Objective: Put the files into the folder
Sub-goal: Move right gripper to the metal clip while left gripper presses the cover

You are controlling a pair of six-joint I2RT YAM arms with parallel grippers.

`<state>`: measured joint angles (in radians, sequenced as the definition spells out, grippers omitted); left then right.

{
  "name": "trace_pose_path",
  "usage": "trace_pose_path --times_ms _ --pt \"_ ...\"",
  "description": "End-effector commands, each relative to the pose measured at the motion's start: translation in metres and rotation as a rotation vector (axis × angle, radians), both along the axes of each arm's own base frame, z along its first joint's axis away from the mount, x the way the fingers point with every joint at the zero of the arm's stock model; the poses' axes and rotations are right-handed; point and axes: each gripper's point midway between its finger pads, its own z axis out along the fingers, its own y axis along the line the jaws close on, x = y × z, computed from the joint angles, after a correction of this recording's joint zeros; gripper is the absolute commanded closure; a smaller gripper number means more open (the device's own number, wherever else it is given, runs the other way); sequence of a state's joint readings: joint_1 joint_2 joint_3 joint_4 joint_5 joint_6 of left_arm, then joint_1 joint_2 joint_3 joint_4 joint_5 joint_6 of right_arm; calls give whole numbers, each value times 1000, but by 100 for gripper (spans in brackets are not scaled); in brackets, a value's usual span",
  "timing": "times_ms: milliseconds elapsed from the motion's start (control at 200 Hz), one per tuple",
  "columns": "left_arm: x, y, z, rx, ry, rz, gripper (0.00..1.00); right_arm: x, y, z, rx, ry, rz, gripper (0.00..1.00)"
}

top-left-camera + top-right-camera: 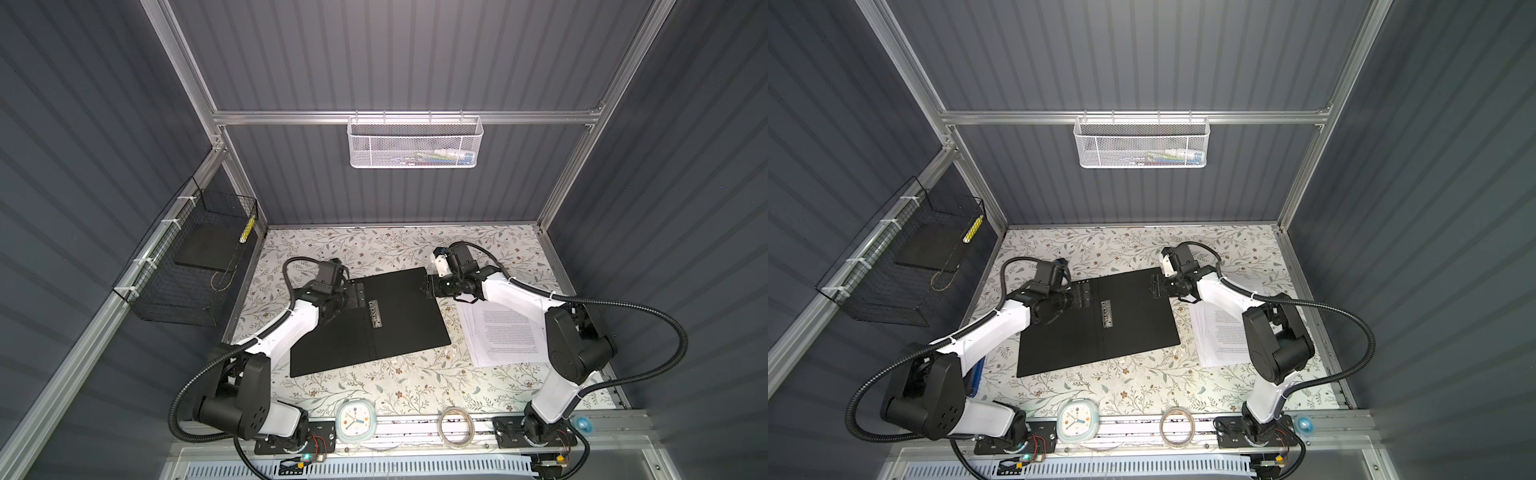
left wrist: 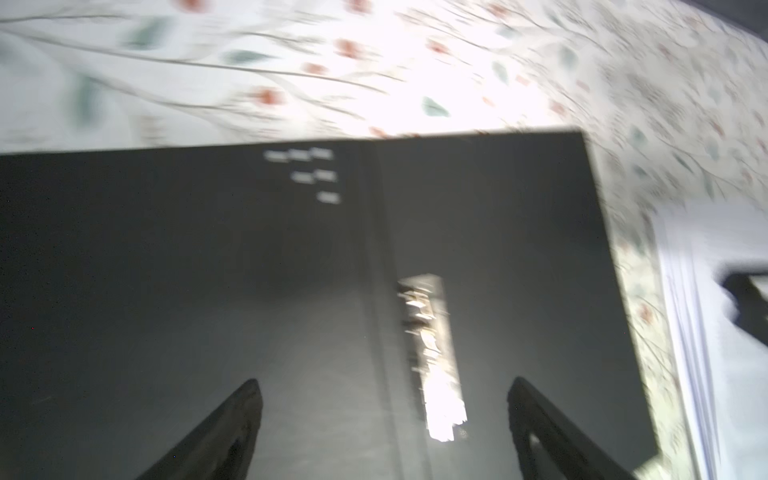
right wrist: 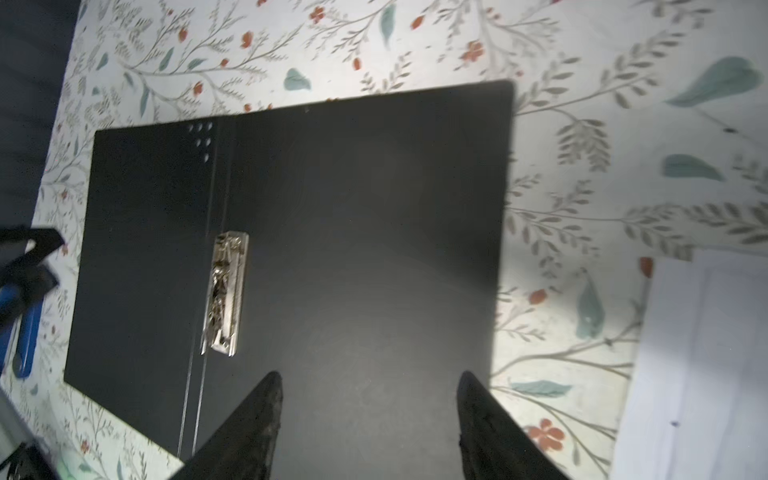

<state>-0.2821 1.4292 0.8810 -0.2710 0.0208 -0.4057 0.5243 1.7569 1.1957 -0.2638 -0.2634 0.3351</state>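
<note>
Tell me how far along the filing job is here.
Done: the folder lies open and flat, black inner faces up, metal clip exposed. In hand: nothing yet; the left gripper and right gripper are both over the folder with jaws apart and empty. Remaining: the files lie on the table beside the folder, outside it, and must go in.

This is looking like a robotics lab test cell: grey ribbed panels (image 1: pixel 395 54) and aluminium framing (image 1: pixel 407 117) are enclosing a floral-covered table (image 1: pixel 374 249), 2 robot arms (image 1: pixel 291 328) are sitting bolted to a front rail (image 1: pixel 415 430), and a white mesh basket (image 1: pixel 413 143) and a black wire basket (image 1: pixel 187 266) are hanging inside.
</note>
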Motion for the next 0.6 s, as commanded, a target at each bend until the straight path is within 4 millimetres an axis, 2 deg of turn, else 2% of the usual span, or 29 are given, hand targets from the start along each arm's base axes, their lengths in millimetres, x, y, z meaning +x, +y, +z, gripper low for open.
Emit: trace_pose_path --times_ms 0,100,140,190,270,355,395,445,490,590 --pt "-9 25 -19 41 63 25 26 -28 38 10 32 5 137 38" --pt "-8 46 -27 28 84 78 60 -36 56 4 33 17 175 45" --pt "-8 56 -30 19 86 110 68 -43 67 3 58 39 213 47" --pt "-9 70 -33 11 91 152 70 -46 77 0 53 39 238 49" --pt "-11 85 -39 7 103 200 68 -50 91 -7 27 41 280 50" --pt "-12 85 -45 -8 114 199 67 -53 102 -17 8 58 309 52" --pt "-12 78 -47 -40 112 175 73 -54 106 -19 9 63 319 54" --pt "-13 70 -50 -77 110 149 89 -55 110 -23 4 68 329 56" --pt "-13 64 -54 -111 109 124 99 -55 115 -26 1 68 342 57" --pt "-14 52 -59 -162 101 79 100 -55 123 -31 -18 63 359 60"
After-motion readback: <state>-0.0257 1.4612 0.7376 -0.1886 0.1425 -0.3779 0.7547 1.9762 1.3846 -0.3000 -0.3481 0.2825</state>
